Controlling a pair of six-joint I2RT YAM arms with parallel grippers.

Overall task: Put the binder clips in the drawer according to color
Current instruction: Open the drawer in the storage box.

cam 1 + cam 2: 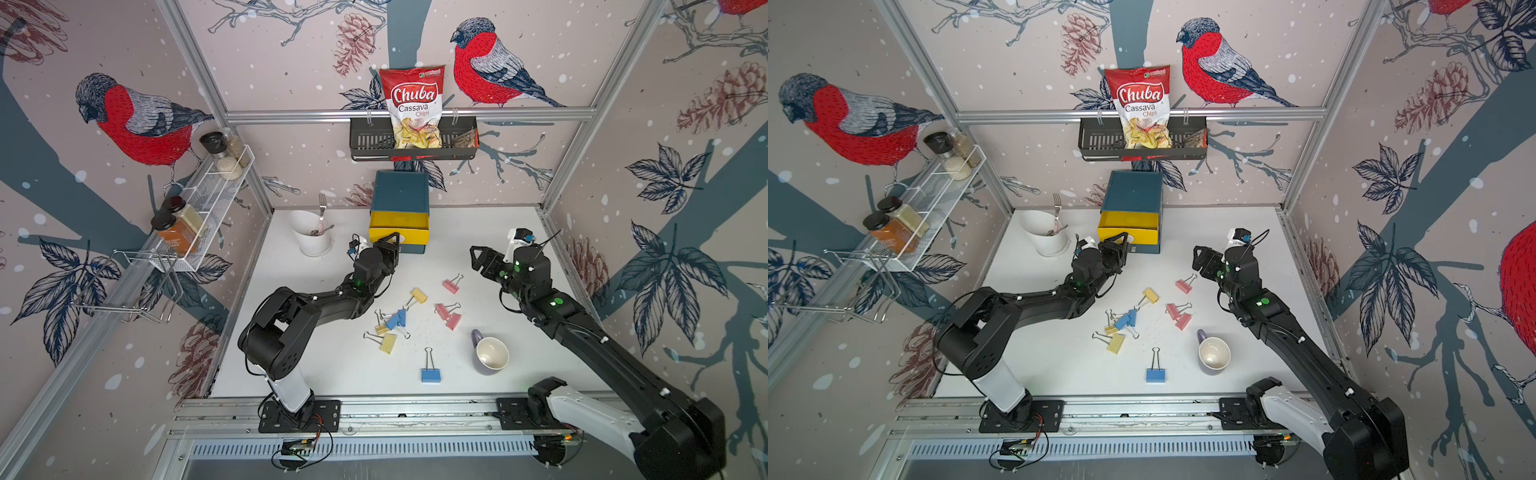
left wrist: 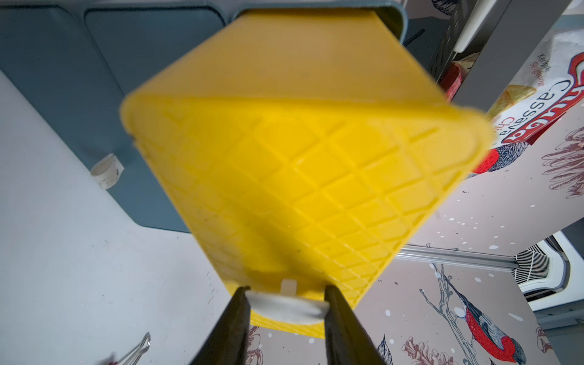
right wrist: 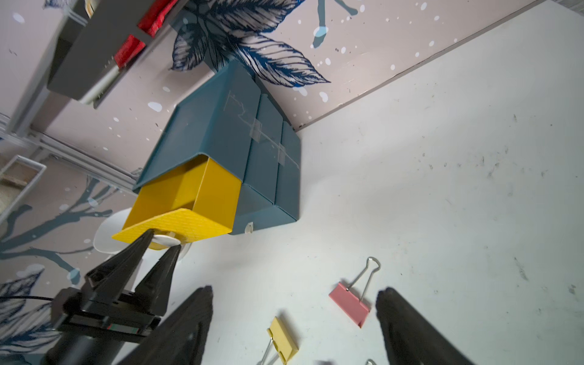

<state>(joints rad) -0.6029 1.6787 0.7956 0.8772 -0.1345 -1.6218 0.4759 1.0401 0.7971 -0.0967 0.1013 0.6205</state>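
Pinches white tab [image 2: 284,308] of drawer [image 2: 300,177] with left fingers [image 2: 234,325]; spreads right fingers [image 3: 407,328], empty. Best grab light, stiff clips [image 3: 349,303] by bodies.

Bright, even, diffuse light; wide-angle optics in all views.
White table [image 1: 332,365] evenly lit, scuffs legible; shadows under binder clips [image 1: 431,375] soft and faint. Both top views sharp at centre, frame rails [image 1: 407,114] bowed toward the edges. Left wrist view: yellow drawer front [image 2: 300,189] close, blurred. Right wrist view: right tool [image 3: 296,290] dark, out of focus; table sharp.
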